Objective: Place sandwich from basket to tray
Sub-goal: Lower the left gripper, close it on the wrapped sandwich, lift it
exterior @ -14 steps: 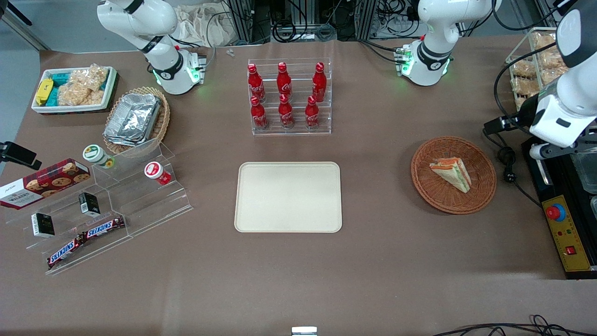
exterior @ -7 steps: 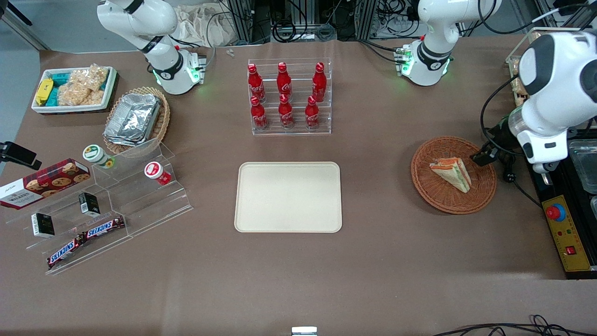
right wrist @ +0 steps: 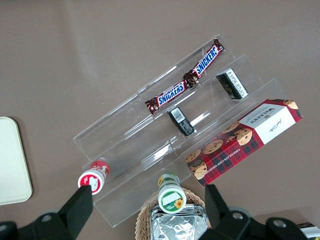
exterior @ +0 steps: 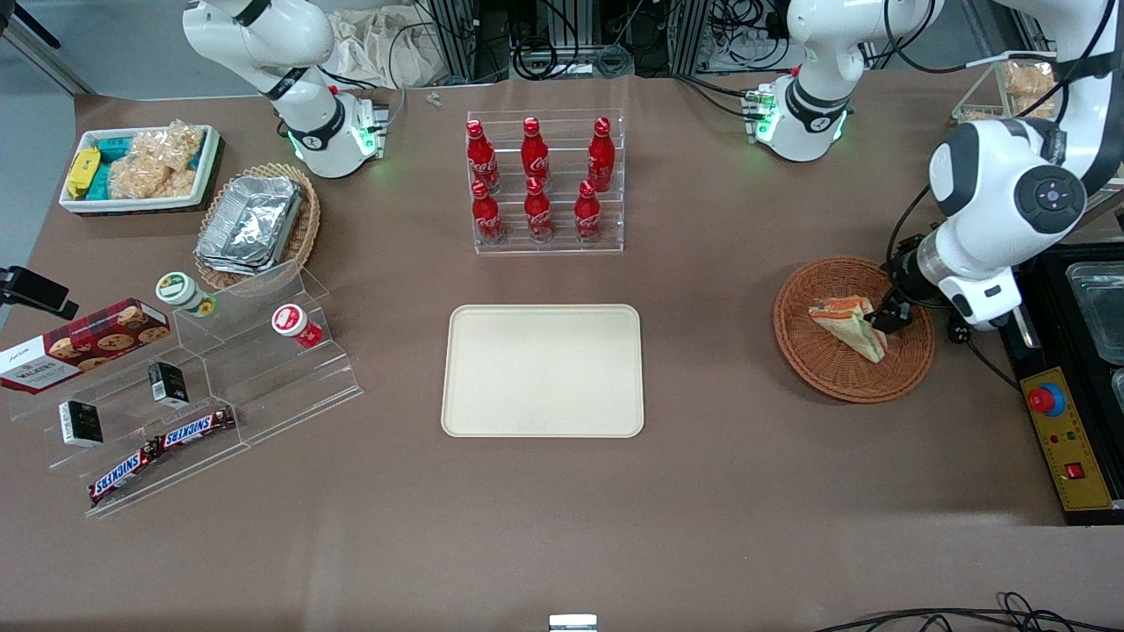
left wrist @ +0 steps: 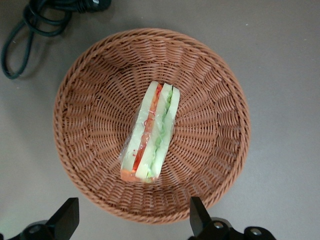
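Tabletop basket [left wrist: 210, 90] holds sandwich [left wrist: 150, 135]; spread claw [left wrist: 132, 220] above.

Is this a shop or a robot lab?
Probably a robot lab set up like a snack shop. Cola bottles stand in a clear rack and chocolate bars lie on display steps, while the open pincer hangs over the sandwich in its basket.

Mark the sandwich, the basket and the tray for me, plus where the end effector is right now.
sandwich [left wrist: 150, 135]: left wrist view, middle of the filling edge.
basket [left wrist: 220, 95]: left wrist view, woven wall.
tray [exterior: 543, 370]: front view, bare centre.
end effector [left wrist: 132, 217]: left wrist view, open, above the basket rim.
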